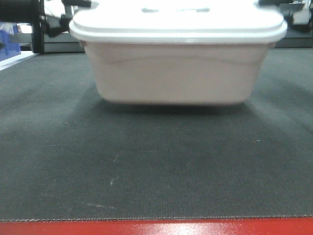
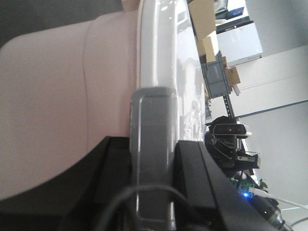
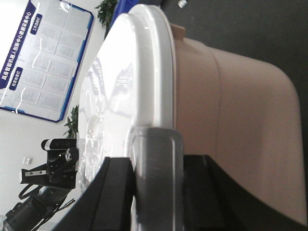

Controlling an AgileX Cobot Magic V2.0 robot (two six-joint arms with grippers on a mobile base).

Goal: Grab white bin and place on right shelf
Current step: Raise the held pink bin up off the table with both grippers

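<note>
The white bin (image 1: pixel 176 73) fills the upper middle of the front view, a pale pinkish tub under a flat white lid (image 1: pixel 176 22), low over the dark mat (image 1: pixel 146 166); whether it touches the mat I cannot tell. My left gripper (image 2: pixel 153 156) is shut on the grey latch (image 2: pixel 151 120) at the bin's (image 2: pixel 57 106) lid rim, one black finger on each side. At the opposite end my right gripper (image 3: pixel 156 171) is shut on the other grey latch (image 3: pixel 156 149) of the bin (image 3: pixel 240 125). The right shelf is out of view.
The mat ends at the table's red front edge (image 1: pixel 156 228). A blue crate (image 1: pixel 7 41) sits far left behind the bin. Cardboard boxes and a grey rack (image 2: pixel 216 72) stand in the background, and a blue-framed notice board (image 3: pixel 43 62) hangs on the wall.
</note>
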